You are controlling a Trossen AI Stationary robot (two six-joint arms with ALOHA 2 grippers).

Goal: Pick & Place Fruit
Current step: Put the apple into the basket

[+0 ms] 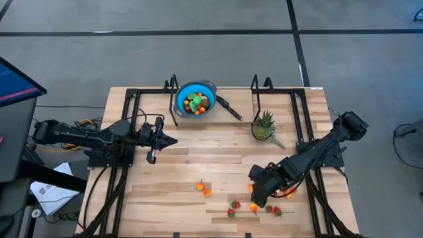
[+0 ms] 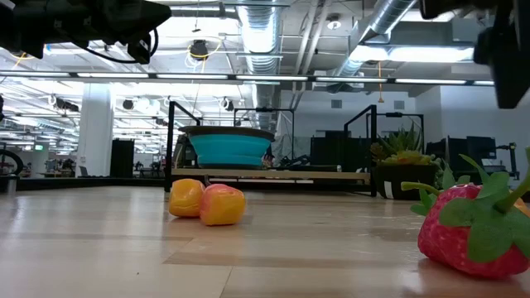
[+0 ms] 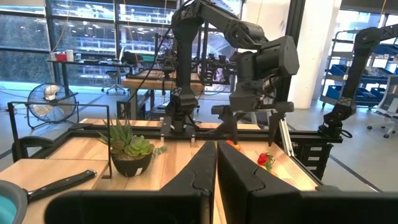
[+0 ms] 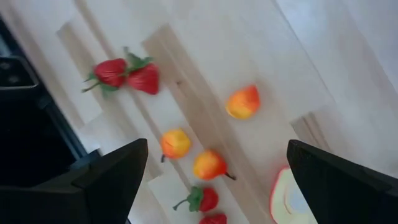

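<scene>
Red strawberries (image 1: 232, 209) and orange pieces (image 1: 203, 189) lie scattered on the wooden table (image 1: 198, 158) near its front edge; more fruit fills the blue bowl (image 1: 195, 98) at the back. We find the right gripper (image 1: 259, 197) above the loose fruit, fingers spread wide, holding nothing. We find the left gripper (image 1: 173, 139) over the table's left side, fingers pressed together, empty. A potted plant (image 1: 264, 125) stands beside the bowl.
</scene>
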